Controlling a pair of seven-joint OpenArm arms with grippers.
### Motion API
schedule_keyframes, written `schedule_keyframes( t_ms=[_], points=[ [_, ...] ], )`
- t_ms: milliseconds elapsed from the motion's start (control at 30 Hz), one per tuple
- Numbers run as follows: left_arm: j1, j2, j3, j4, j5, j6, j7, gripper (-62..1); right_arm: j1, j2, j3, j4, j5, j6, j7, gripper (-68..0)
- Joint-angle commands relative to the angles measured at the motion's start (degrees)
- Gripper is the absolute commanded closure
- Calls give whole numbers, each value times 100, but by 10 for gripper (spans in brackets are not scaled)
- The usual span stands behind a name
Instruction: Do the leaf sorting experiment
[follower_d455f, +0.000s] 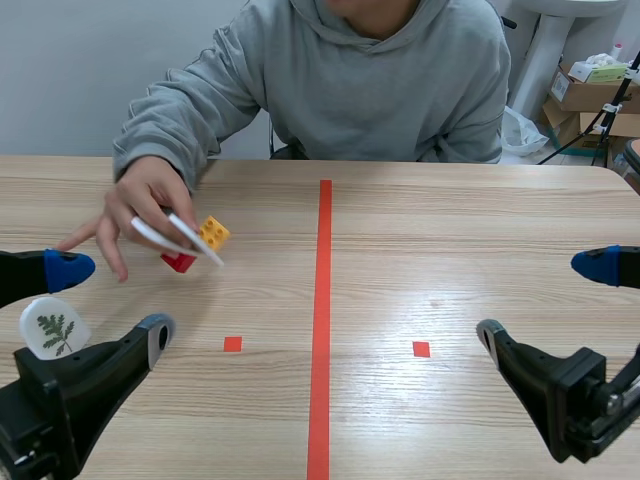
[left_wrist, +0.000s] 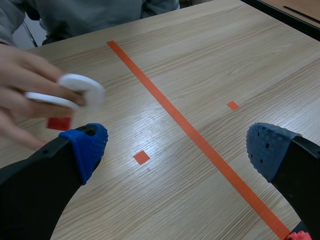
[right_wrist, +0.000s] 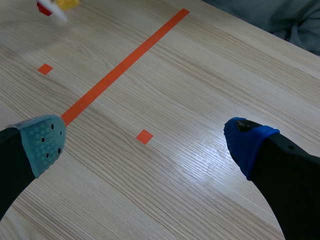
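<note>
A person's hand (follower_d455f: 148, 205) holds two white discs (follower_d455f: 185, 238) over the left half of the table, just above a yellow block (follower_d455f: 213, 232) and a red block (follower_d455f: 179, 262). Another white disc printed with a green leaf (follower_d455f: 52, 328) lies flat near the left edge, beside my left gripper (follower_d455f: 108, 302), which is open and holds nothing. The left wrist view has the hand (left_wrist: 22, 95), the discs (left_wrist: 75, 91) and the red block (left_wrist: 59, 123) ahead of the blue-padded finger. My right gripper (follower_d455f: 545, 300) is open and holds nothing on the right half.
An orange-red tape line (follower_d455f: 322, 320) splits the table (follower_d455f: 450, 230), with a small tape square on each side. The person in a grey hoodie (follower_d455f: 370, 80) sits at the far edge. Cardboard boxes (follower_d455f: 590, 95) stand off the table at the back right.
</note>
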Motion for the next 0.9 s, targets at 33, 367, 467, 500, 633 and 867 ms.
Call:
schedule_keyframes(
  t_ms=[33,367,467,500,633,867],
  points=[
    [-39,72,-15,105,-33,-15,-120,-594,52,-17,85,26,-83,26,90,-679],
    [-339,74,-17,105,-33,-52,-118,-594,315,-15,85,37,-85,44,203,-679],
    [-385,74,-15,105,-33,-55,-118,-594,341,-15,85,37,-85,44,188,-679],
    [-398,74,-15,105,-31,-55,-116,-594,341,-17,85,37,-85,44,188,-679],
    [-400,74,-15,105,-31,-55,-118,-594,339,-17,85,37,-85,44,155,-679],
    [-400,74,-15,105,-31,-55,-118,-594,339,-17,85,37,-85,44,120,-679]
  ],
)
